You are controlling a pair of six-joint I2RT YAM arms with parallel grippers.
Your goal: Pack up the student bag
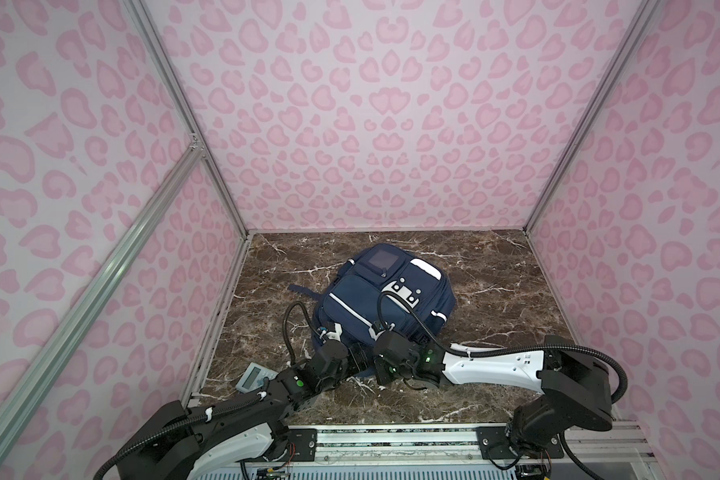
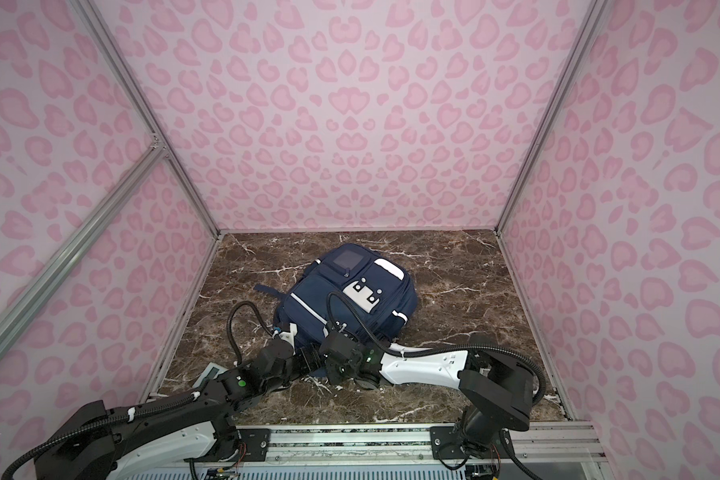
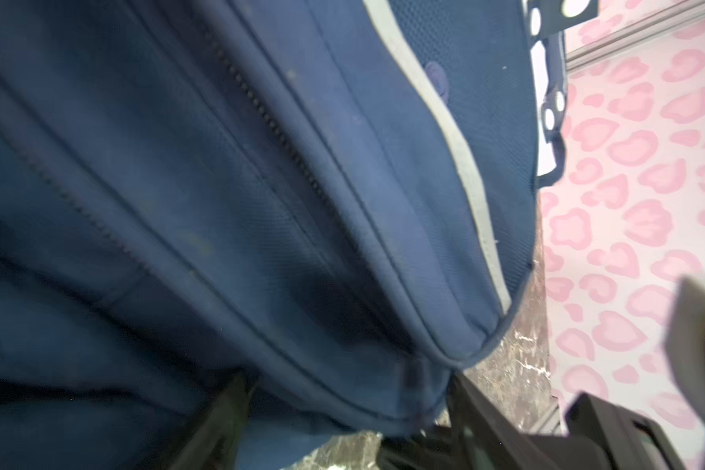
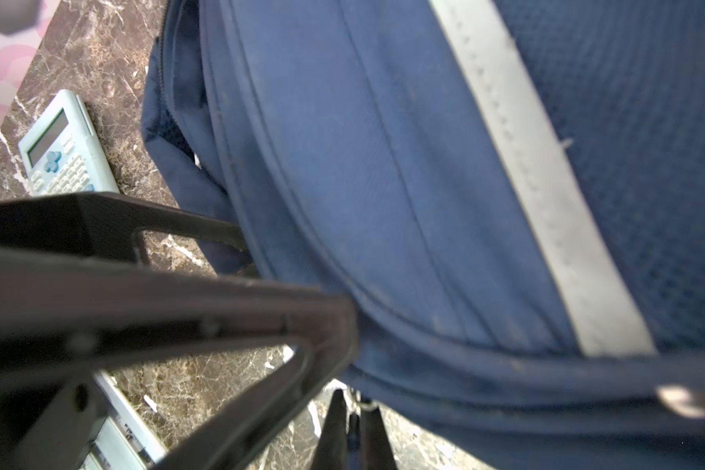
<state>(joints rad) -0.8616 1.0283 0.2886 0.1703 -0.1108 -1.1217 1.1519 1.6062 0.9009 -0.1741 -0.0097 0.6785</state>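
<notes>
The right claw [image 4: 354, 407] is pinched shut, seemingly on a small zip pull [image 4: 362, 402] at the near edge of the student bag [image 1: 385, 299]. Beside it the left claw [image 3: 349, 386] gapes wide astride that hem, gripping nothing. A tug now may slide the unanchored bag, which lies on the worktop [image 1: 495, 291] just beyond both claws, instead of unzipping it. The pull could also slip free. A calculator [image 4: 64, 146] lies unpacked outside the left claw.

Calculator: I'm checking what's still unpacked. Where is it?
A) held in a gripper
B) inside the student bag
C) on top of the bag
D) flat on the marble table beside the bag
D: the calculator lies flat on the table, beside the student bag and outside it.
</notes>
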